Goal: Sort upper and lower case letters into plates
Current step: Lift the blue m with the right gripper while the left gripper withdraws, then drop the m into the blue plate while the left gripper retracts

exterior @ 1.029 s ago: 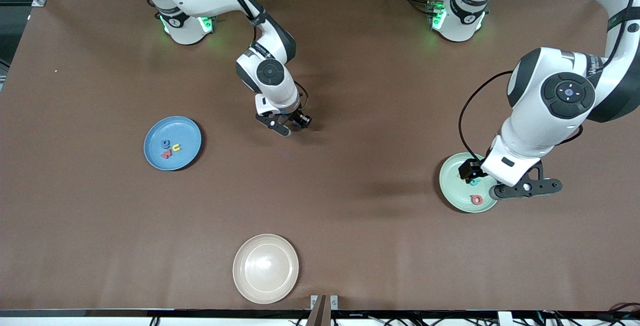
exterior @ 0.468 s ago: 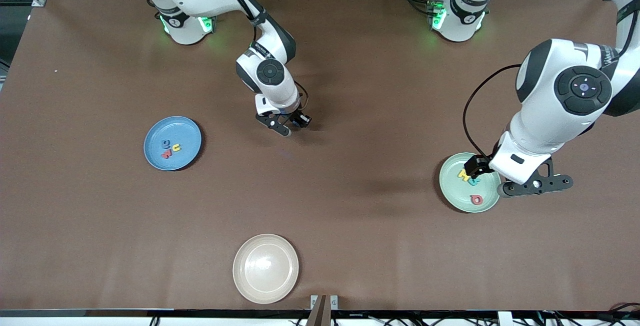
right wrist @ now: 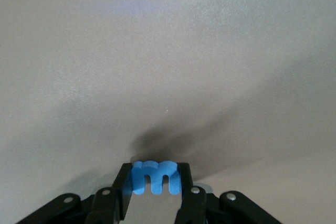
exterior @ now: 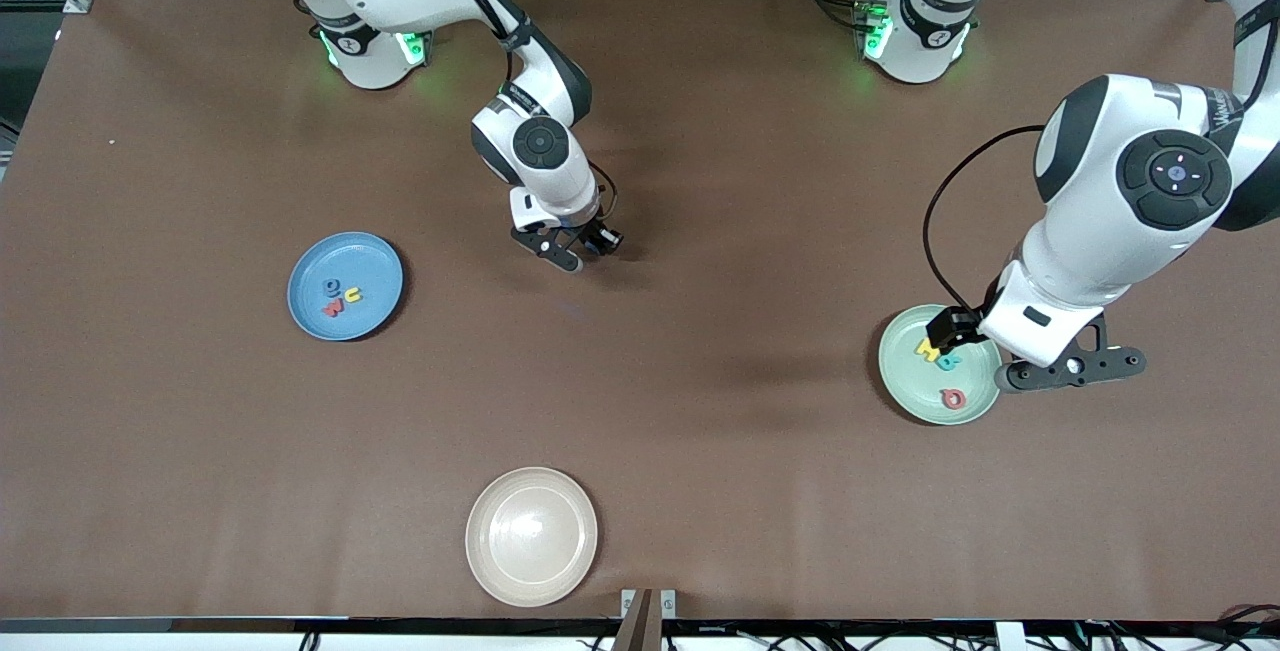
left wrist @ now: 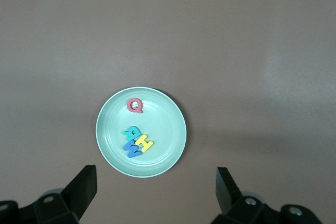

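Right tool [right wrist: 153, 192] is pinching a blue lowercase m [right wrist: 153, 176] over the bench [exterior: 700, 411]; left tool [left wrist: 156, 190] is hanging wide open above the mint plate [left wrist: 168, 124].

Right gripper [right wrist: 153, 190] pinched low mid-table, left gripper [left wrist: 155, 187] spread, seemingly raised
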